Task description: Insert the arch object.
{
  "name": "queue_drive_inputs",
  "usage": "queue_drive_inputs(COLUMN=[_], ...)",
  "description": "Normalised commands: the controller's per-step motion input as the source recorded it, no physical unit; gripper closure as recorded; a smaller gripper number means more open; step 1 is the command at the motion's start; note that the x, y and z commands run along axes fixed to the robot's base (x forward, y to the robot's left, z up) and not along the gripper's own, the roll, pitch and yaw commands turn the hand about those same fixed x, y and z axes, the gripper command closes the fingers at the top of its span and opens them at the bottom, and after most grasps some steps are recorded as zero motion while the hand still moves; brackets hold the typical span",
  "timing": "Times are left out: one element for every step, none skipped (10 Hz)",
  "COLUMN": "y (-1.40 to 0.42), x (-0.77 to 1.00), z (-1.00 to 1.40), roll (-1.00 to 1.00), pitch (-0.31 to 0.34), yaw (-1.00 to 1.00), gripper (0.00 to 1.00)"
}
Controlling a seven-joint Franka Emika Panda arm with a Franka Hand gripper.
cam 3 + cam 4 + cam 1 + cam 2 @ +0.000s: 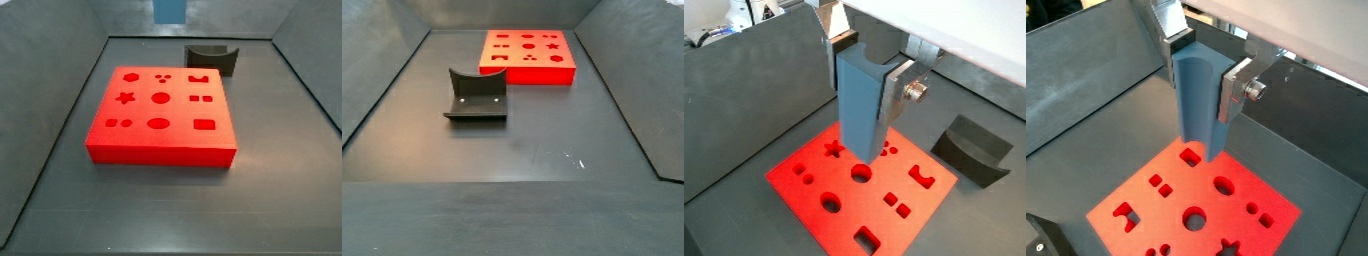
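In a wrist view, the gripper was clenched on a long blue-grey block, which I took for the arch object, as its notch showed at the top end. One silver finger lay flat against the block's side. Below the gripper lay the red board, and the block's lower end hung clear of it, over the area between the star hole and a round hole. The board's arch-shaped hole sat off to one side of the gripper, and the dark fixture stood beyond the board's edge on that same side.

In the second wrist view, the gripper again held the arch object between its plates, one finger pressed to it. The red board lay underneath, not touched by the block.

In a side view, only the blue-grey lower end of the arch object showed at the upper edge, so the gripper's fingers could not be seen. The red board lay well below it on the worktop, with the fixture just beside the board's far edge.

In the remaining side view, the gripper was out of frame. The fixture stood near the red board on the worktop.
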Motion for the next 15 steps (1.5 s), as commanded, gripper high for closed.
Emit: queue_drive_inputs(y=[0.32, 0.71, 0.82, 0.80, 0.58, 0.28, 0.11, 0.11, 0.06, 0.17, 0.27, 0.27, 0.27, 0.21, 0.19], x=[0.51, 0.61, 0.69, 0.81, 0.82, 0.83, 0.46, 0.53, 0.57, 0.45, 0.35, 0.30, 0.22, 0.05, 0.00], z=[-0.17, -0.67, -0.86, -0.92, -0.93, -0.83, -0.56, -0.57, -0.63, -0.49, -0.47, -0.37, -0.30, -0.25, -0.23], roll=[-0.11, -0.13, -0.13, -0.10, 0.00, 0.18, 0.34, 0.33, 0.30, 0.17, -0.06, -0.11, -0.07, -0.01, 0.00], pitch=[0.099, 0.019, 0.000, 0.006, 0.000, 0.020, 0.000, 0.000, 0.000, 0.007, 0.000, 0.000, -0.010, 0.000, -0.006], yaw=[0.00, 0.00, 0.00, 0.00, 0.00, 0.00, 0.06, 0.02, 0.02, 0.04, 0.00, 0.00, 0.00, 0.00, 0.00], gripper=[1.00, 1.00, 1.00, 1.00, 1.00, 1.00, 1.00, 1.00, 1.00, 1.00, 1.00, 1.00, 1.00, 1.00, 1.00])
